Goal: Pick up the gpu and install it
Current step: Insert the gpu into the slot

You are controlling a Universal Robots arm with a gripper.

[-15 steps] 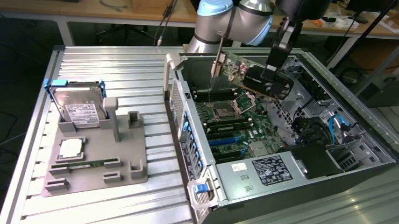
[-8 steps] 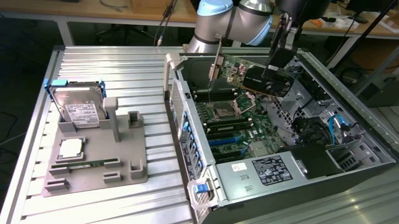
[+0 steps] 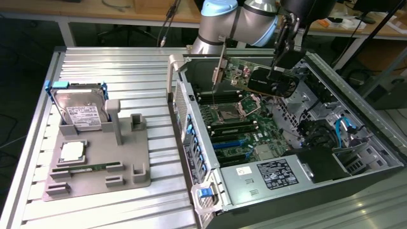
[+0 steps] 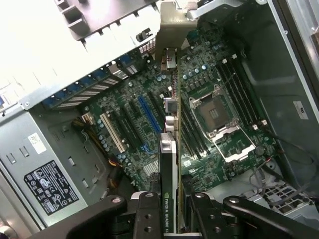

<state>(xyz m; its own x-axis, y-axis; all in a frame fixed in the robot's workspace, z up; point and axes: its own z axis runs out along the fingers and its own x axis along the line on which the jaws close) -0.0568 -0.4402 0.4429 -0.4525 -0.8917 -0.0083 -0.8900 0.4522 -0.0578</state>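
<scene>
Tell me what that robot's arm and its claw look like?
The silver-grey tubular robot arm is made of thick round metal segments, with a pale blue rounded cap at a joint. At its end sits the black metal gripper: two matte black fingers built from flat hinged bars, joined by round pins. I can make out no lettering on it.

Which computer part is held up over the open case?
The gpu, gripped by the hand; the hard drive, processor and memory stick rest on the grey holder.
</scene>
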